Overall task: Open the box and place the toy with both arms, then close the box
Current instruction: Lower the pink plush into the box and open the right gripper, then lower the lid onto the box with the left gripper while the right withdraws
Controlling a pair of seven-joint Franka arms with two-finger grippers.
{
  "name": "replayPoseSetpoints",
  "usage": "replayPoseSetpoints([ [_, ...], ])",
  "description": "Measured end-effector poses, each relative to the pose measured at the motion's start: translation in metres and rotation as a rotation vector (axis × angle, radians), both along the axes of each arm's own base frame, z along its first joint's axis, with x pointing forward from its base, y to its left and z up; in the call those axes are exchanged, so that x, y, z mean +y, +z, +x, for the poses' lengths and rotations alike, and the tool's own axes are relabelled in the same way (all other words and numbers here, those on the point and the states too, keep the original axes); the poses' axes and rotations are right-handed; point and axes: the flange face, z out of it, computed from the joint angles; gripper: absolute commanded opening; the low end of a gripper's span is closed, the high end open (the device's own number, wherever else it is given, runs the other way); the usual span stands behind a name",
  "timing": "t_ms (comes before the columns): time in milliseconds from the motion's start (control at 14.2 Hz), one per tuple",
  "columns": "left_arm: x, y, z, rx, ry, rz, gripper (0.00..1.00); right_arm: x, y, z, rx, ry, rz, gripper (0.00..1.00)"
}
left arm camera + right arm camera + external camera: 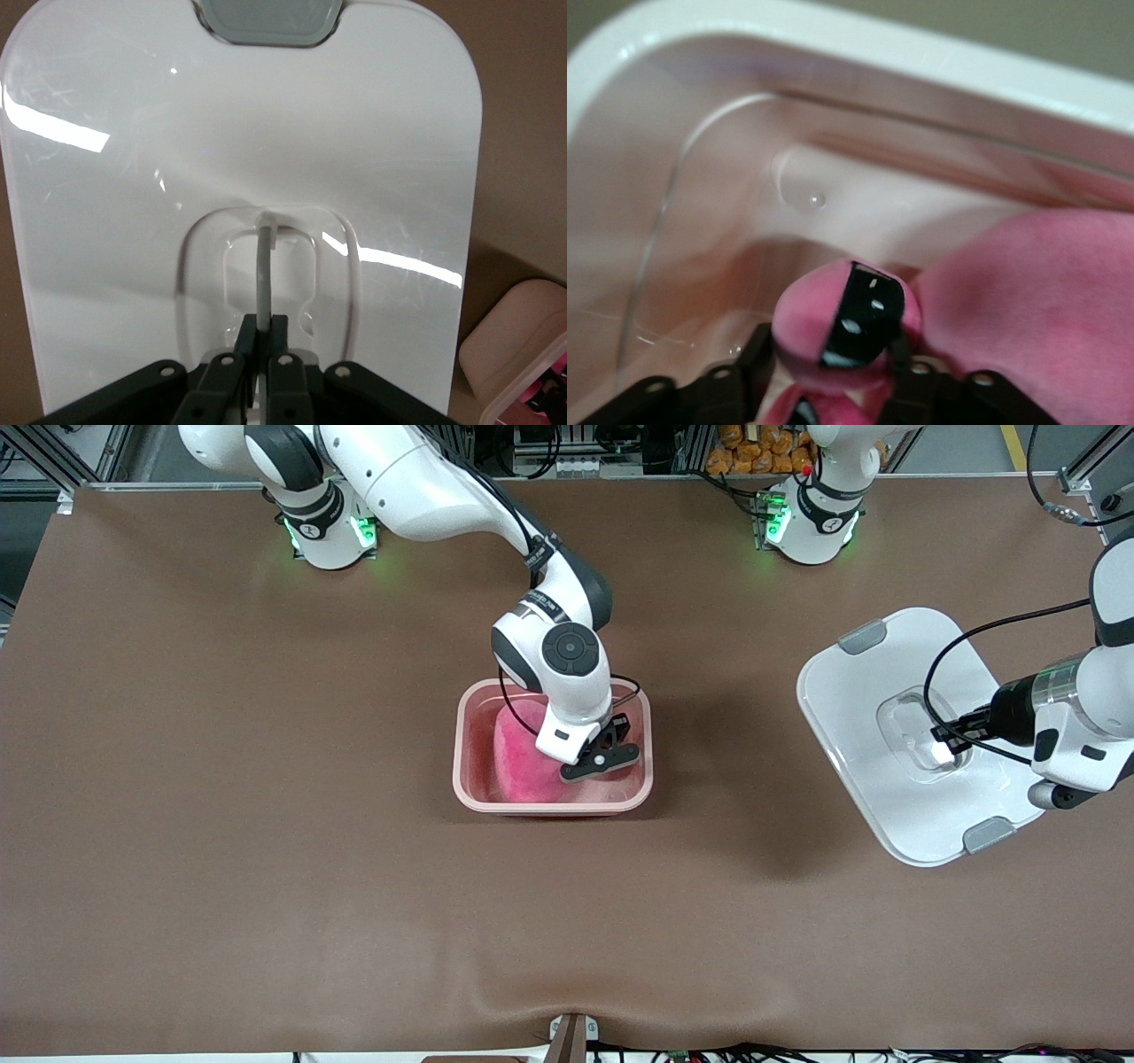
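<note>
The box (553, 746) sits open near the middle of the brown desk (266, 824), its long axis running from the right arm's end of the desk toward the left arm's end. The toy (523, 757) lies inside it, in the half toward the right arm's end; its face is hidden, so which way it points cannot be told. The right arm bends down steeply from its base, and the right gripper (602, 757) is lowered into the box, its fingers (864, 314) opening around the pink plush. The lid (912, 735) is held up above the desk toward the left arm's end, well apart from the box, long axis slanting, a grey clip (862, 636) at each short end. The left arm is cut off at the frame's edge; the left gripper (263, 332) is pressed together on the lid's recessed handle (264, 266).
</note>
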Motion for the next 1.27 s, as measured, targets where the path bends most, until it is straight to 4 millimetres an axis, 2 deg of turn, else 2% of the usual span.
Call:
replayPoseSetpoints([
  [211,-0.001,0.000,0.000,0.000,-0.002,-0.001,0.00,-0.001,0.027,0.007,-0.031,-0.007,0.026,1.00],
  [423,-0.006,0.003,0.000,-0.006,-0.009,-0.003,0.00,-0.008,0.077,0.013,-0.066,-0.018,0.057,1.00],
  [634,-0.014,0.016,-0.002,-0.028,0.005,0.001,0.00,-0.032,0.127,0.020,-0.050,-0.045,0.047,1.00],
  [775,-0.030,0.022,-0.005,-0.032,0.052,0.007,0.00,-0.063,0.150,0.030,-0.007,-0.081,0.011,1.00],
  [987,-0.070,0.027,-0.012,-0.022,0.149,0.016,0.00,-0.127,0.176,0.054,0.064,-0.151,-0.042,1.00],
  [1128,-0.099,0.029,-0.019,-0.012,0.210,0.022,0.00,-0.168,0.182,0.066,0.123,-0.164,-0.081,1.00],
  [1269,-0.126,0.029,-0.026,0.000,0.260,0.029,0.00,-0.205,0.181,0.076,0.164,-0.148,-0.103,1.00],
])
